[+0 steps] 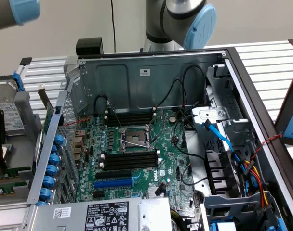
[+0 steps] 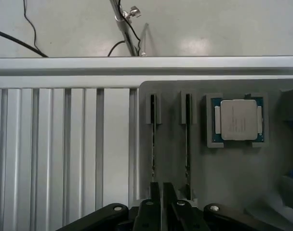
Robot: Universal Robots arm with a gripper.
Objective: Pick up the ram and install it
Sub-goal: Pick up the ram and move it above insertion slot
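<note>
Robotics lab: open PC case (image 1: 151,72) with bare motherboard (image 1: 137,154) on slatted aluminium bench (image 1: 267,62), grey parts fixture (image 2: 223,163).

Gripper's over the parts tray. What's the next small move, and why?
Probably a small sideways shift to centre the gripper on the nearer ram stick. The gripper sits between the two sticks standing on edge in the grey tray, slightly off that stick's line; the second ram stick is farther off.
</note>
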